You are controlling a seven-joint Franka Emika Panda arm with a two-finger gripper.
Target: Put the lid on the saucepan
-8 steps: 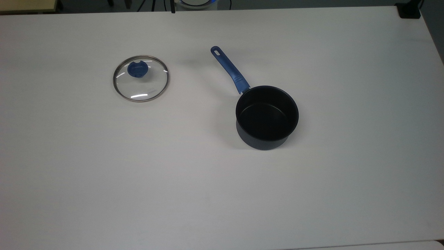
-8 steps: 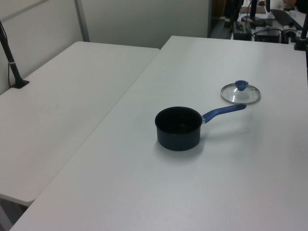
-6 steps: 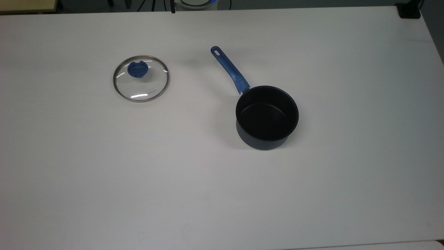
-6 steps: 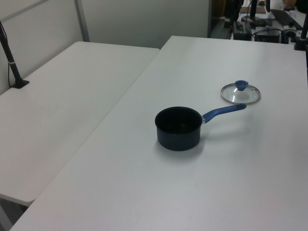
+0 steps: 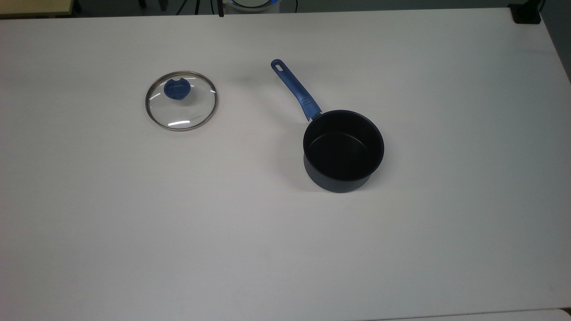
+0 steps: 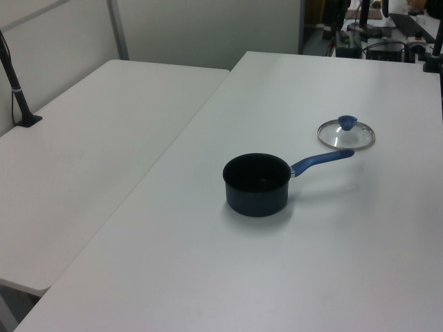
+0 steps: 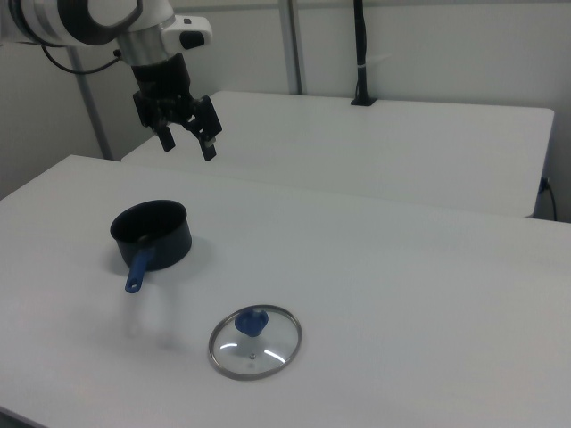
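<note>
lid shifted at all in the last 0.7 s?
No. In the top view the lid lies flat on the table, at the same spot to the left of the saucepan handle's slotted end, same gap as before.

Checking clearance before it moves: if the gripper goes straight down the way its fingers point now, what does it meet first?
Probably the lid. The open gripper hangs high above it in the right view; depth is unclear.

Two white tables [image 6: 104, 138] side by side, pale partition wall [image 6: 208, 28] behind, black pole [image 7: 359, 53] clamped at one edge
</note>
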